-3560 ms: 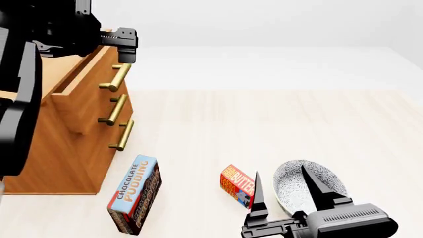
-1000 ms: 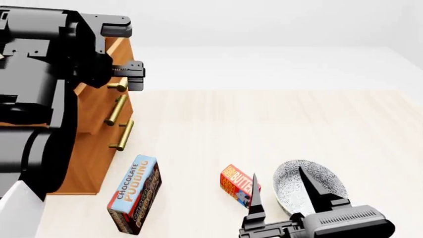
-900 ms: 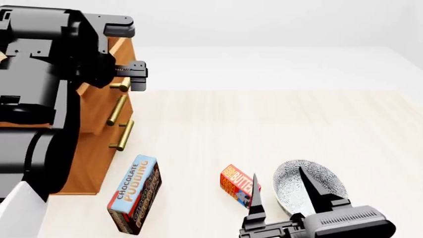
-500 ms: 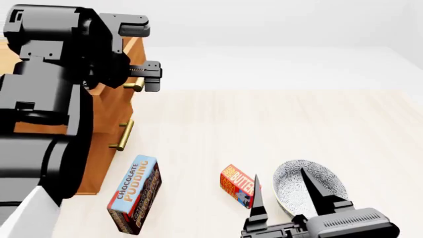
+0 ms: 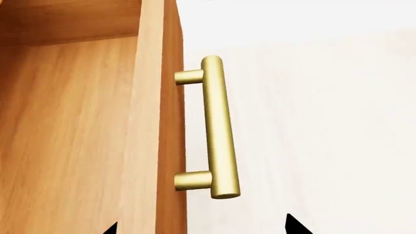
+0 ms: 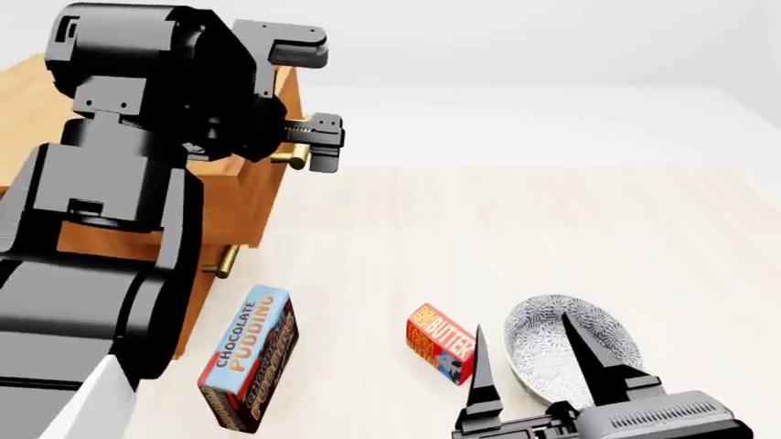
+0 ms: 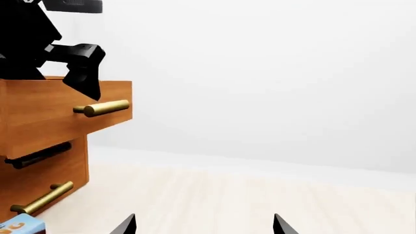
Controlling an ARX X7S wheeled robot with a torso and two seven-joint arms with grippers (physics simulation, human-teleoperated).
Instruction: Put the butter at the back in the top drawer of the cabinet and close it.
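Note:
The butter [image 6: 442, 343] lies on the table just left of my right gripper [image 6: 531, 370], which hangs open and empty, apart from it. The cabinet [image 6: 37, 87] stands at the far left. Its top drawer [image 6: 244, 206] is pulled well out; the right wrist view shows this top drawer [image 7: 58, 114] jutting past the two below. My left gripper [image 6: 320, 142] is at the drawer's brass handle [image 5: 217, 129]. That left gripper [image 5: 201, 229] is open, its tips short of the handle, one on each side of the drawer front. The inside of the drawer looks bare.
A Chocolate Pudding box [image 6: 251, 357] lies in front of the cabinet, left of the butter. A patterned bowl [image 6: 555, 334] sits to the right of the butter, partly behind my right fingers. The lowest drawer's handle [image 6: 222, 263] shows below the pulled-out drawer.
The top drawer has slid further out, with my left gripper moving rightward along with its handle. My left arm now hides more of the cabinet. The right gripper, butter and boxes stayed put.

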